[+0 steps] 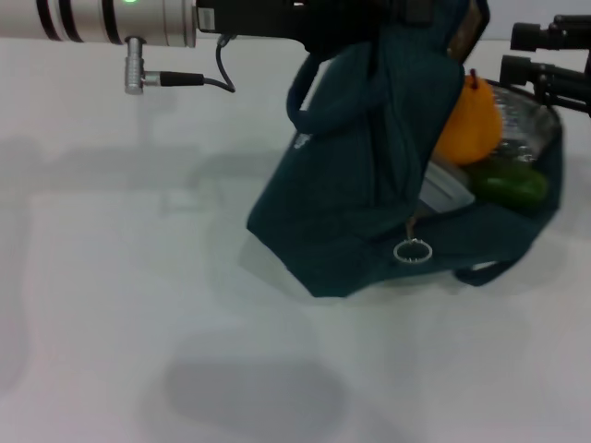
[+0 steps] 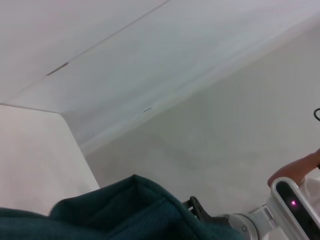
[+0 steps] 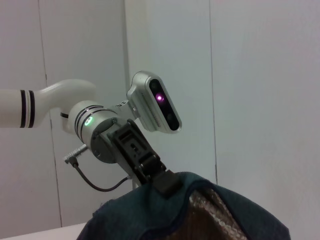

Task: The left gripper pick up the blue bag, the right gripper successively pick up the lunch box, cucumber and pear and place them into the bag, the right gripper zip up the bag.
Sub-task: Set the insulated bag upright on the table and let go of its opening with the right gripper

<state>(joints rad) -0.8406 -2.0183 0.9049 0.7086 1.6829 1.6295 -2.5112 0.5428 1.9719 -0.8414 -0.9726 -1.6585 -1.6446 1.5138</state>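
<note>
At the far left of the head view the left arm's silver, black-banded forearm (image 1: 102, 20) reaches across the top of the scene above the pale white counter (image 1: 120, 305), a grey cable plug hanging beneath it. Its black left pincer (image 3: 152, 172) shows best in the right wrist view, where the fingers are clamped on the upper rim of the dark teal fabric bag (image 1: 369, 185), holding that edge up. The bag slumps on the counter right of centre, its base resting on the surface and its mouth gaping toward the right. A looped carry handle (image 1: 309, 97) hangs off its left side, and a small metal ring zipper pull (image 1: 413, 251) dangles at the low front end of the unzipped opening. Inside the mouth lie a pale grey lunch box (image 1: 448, 189), partly hidden by the flap, an orange-yellow pear (image 1: 471, 125) above it, and a dark green cucumber (image 1: 512, 185) just beside the pear, against the silvery lining. At the far right edge, near the bag's rim, the black right pincer (image 1: 554, 60) hovers; whether its fingers stand wide or narrow I cannot tell.
</note>
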